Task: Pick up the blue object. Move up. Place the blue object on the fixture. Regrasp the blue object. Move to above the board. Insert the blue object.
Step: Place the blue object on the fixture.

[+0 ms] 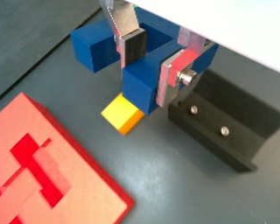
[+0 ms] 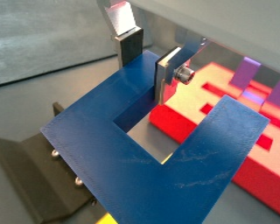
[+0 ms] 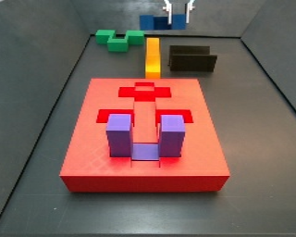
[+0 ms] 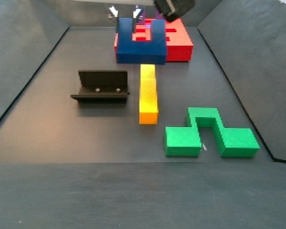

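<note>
Grey floor [image 4: 62,107], tool [image 1: 154,59] gripping blue object [image 1: 143,79] beside fixture [image 1: 230,122]

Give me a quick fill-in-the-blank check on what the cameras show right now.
1. The end effector grips one prong of the ____ object.
2. The fixture has ____ on it.
3. The purple block sits in the ____ board.
4. The long bar between the fixture and the green block is ____.

Missing words: blue; nothing; red; yellow
</note>
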Robot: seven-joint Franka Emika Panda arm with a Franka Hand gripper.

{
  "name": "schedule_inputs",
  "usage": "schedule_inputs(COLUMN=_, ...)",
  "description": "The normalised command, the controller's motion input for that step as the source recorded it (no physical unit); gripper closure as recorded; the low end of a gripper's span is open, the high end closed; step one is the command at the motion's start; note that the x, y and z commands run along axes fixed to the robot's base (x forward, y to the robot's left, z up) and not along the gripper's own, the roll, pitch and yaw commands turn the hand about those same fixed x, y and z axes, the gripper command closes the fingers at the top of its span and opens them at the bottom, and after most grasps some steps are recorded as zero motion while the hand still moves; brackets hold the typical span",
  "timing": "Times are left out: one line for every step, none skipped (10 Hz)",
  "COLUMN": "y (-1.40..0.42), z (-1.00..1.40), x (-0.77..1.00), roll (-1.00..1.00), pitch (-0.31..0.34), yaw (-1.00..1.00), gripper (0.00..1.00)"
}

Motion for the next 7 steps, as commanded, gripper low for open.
schedule_inputs(y=0.14, z=-0.05, x=0.79, roll=-0.61, pitch=0.200, yaw=-0.20, gripper=1.00)
schedule_inputs(y=0.11, z=-0.06, x=0.81, roll=-0.62, pitch=0.186, yaw=-0.22, gripper=1.00)
schedule_inputs(y=0.11, z=-0.08, x=0.84, roll=-0.64, pitch=0.134, yaw=-0.19, gripper=1.00)
schedule_inputs(y=0.13, z=-0.13, x=0.85, roll=-0.65, pitch=0.091, yaw=-0.16, gripper=1.00)
schedule_inputs(y=0.22, z=-0.36, x=0.85, roll=-0.51, pitch=0.143, yaw=-0.13, gripper=1.00)
schedule_inputs(y=0.31, z=-0.57, x=0.89, roll=-0.48, pitch=0.063, yaw=-0.08, gripper=1.00)
schedule_inputs(y=0.27, z=-0.59, x=0.99, roll=-0.43, pitch=0.066, yaw=0.00, gripper=1.00)
